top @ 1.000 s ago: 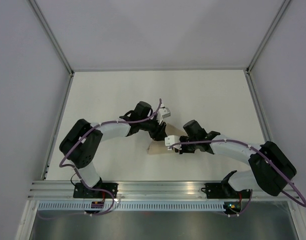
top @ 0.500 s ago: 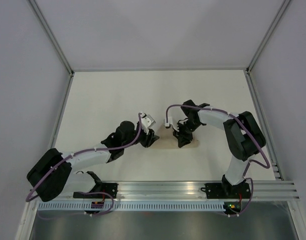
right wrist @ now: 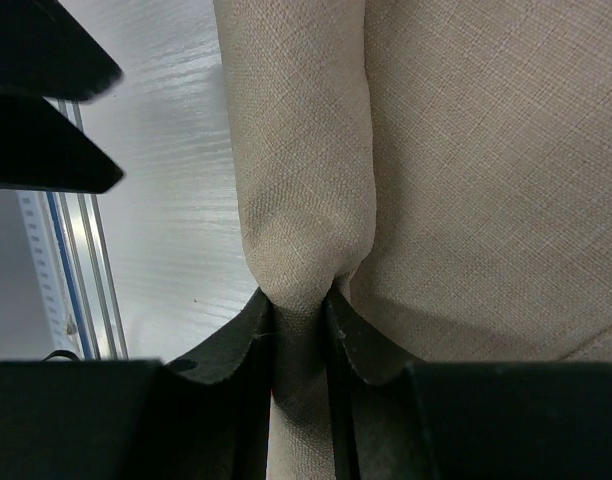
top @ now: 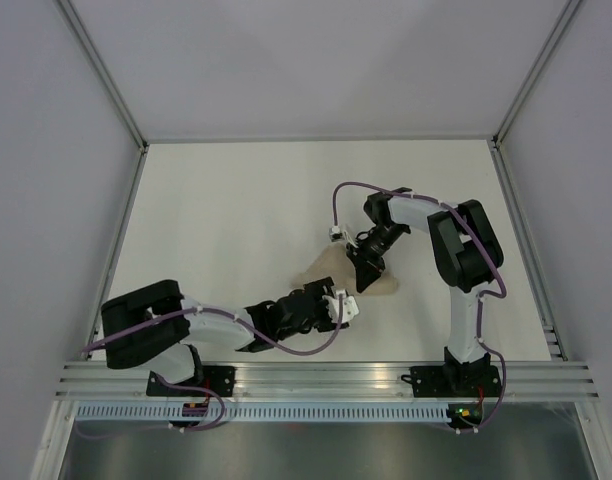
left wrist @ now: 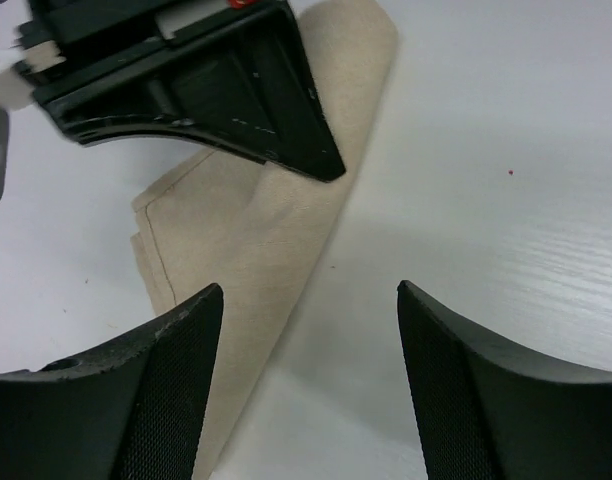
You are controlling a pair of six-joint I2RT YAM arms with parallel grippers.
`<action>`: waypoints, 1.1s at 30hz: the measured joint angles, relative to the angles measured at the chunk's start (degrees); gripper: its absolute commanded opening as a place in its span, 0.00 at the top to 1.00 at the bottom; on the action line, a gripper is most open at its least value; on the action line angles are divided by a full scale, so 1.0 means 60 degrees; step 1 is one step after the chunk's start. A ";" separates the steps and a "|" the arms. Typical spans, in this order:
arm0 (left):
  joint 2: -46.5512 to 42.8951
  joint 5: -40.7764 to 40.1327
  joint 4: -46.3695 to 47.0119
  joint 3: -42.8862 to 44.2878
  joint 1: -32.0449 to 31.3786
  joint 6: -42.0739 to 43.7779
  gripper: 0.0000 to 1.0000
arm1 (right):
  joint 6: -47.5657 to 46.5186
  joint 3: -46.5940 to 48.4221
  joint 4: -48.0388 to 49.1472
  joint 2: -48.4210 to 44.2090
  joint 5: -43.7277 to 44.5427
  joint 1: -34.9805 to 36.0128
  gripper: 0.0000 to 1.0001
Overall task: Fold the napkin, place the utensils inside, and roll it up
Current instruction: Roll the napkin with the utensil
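Observation:
The beige napkin (top: pixel 331 272) lies folded and partly rolled on the white table near the middle front. My right gripper (top: pixel 364 272) is shut on a rolled fold of the napkin (right wrist: pixel 306 150), with the cloth pinched between its fingertips (right wrist: pixel 251 325). My left gripper (top: pixel 344 306) is open and empty just in front of the napkin. In the left wrist view the left gripper (left wrist: pixel 308 290) straddles the napkin's near edge (left wrist: pixel 256 240), and the right gripper's black finger (left wrist: pixel 236 100) rests on the cloth beyond. The fork is hidden.
An aluminium rail (top: pixel 326 375) runs along the near table edge, close in front of my left gripper; it also shows in the right wrist view (right wrist: pixel 76 260). Grey enclosure walls (top: pixel 46 200) stand at the left, right and back.
My left arm has swung toward the near edge, its gripper now in front of the napkin. My right arm has drawn in, its gripper still at the napkin, which looks wider and has shifted.

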 measured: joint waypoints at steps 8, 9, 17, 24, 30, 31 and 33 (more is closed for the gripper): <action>0.2222 -0.0871 0.1264 0.0605 -0.0463 0.2146 0.25 | 0.0007 0.0084 -0.0106 0.0106 -0.0066 -0.0040 0.84; 0.2397 -0.0965 0.1388 0.0659 -0.0455 0.2324 0.25 | 0.0007 0.0091 -0.0117 0.0117 -0.0080 -0.0044 0.84; 0.2947 -0.0707 0.1086 0.1257 -0.0033 0.2743 0.52 | 0.0011 0.0146 -0.0222 0.0215 -0.0168 -0.0084 0.84; 0.2976 -0.0069 0.0189 0.1708 0.0459 0.2590 0.72 | 0.0026 0.0208 -0.0328 0.0321 -0.0255 -0.0124 0.83; 0.2936 0.0361 -0.0670 0.2157 0.0616 0.2404 0.95 | 0.0051 0.0200 -0.0372 0.0324 -0.0229 -0.0208 0.78; 0.2929 0.0484 -0.0900 0.2284 0.0645 0.2353 0.97 | 0.0062 0.0197 -0.0382 0.0324 -0.0215 -0.0226 0.78; 0.2889 0.0852 -0.1406 0.2550 0.0823 0.2186 0.98 | 0.0102 0.0186 -0.0393 0.0291 -0.0164 -0.0266 0.73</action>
